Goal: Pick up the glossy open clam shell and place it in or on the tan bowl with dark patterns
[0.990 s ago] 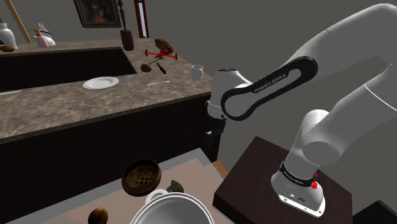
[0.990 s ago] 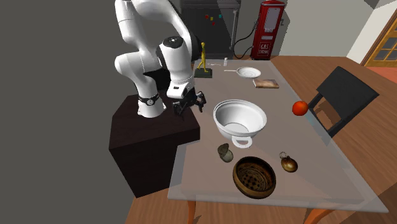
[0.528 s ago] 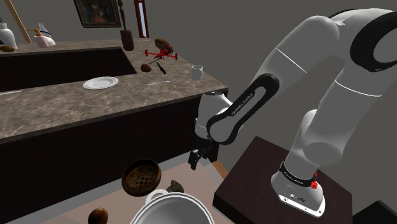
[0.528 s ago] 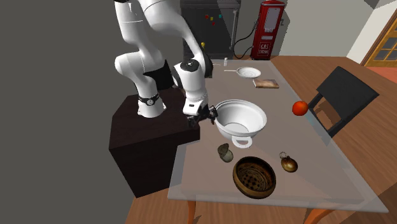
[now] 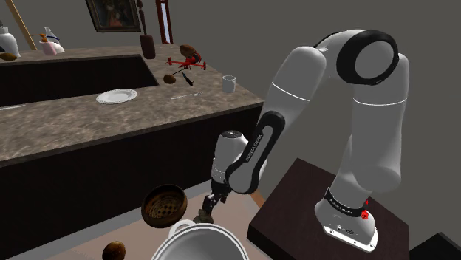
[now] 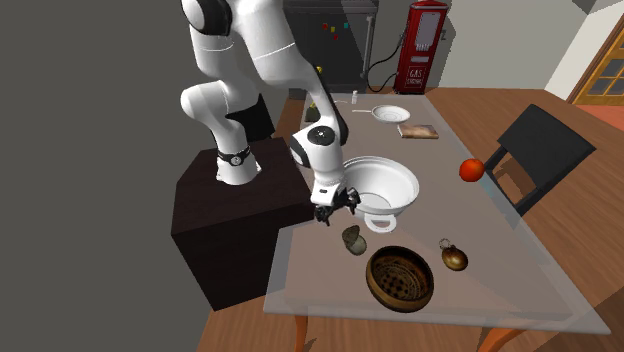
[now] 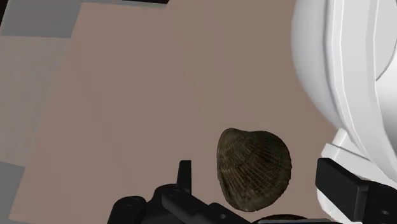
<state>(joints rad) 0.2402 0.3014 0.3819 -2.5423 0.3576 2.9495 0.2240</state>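
Brown ribbed clam shell [image 7: 253, 167] on the table [image 7: 159, 95], just ahead of the claw [image 6: 335, 208], fingers spread apart, not touching it

The clam shell [image 7: 253, 168] looks ribbed and dull brown. Beside the shell, the white basin [image 7: 356, 76] is smooth, and the tabletop [image 7: 159, 95] beneath is matt.

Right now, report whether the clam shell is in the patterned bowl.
Out. The clam shell lies on the table beside the brown bowl, which is empty.
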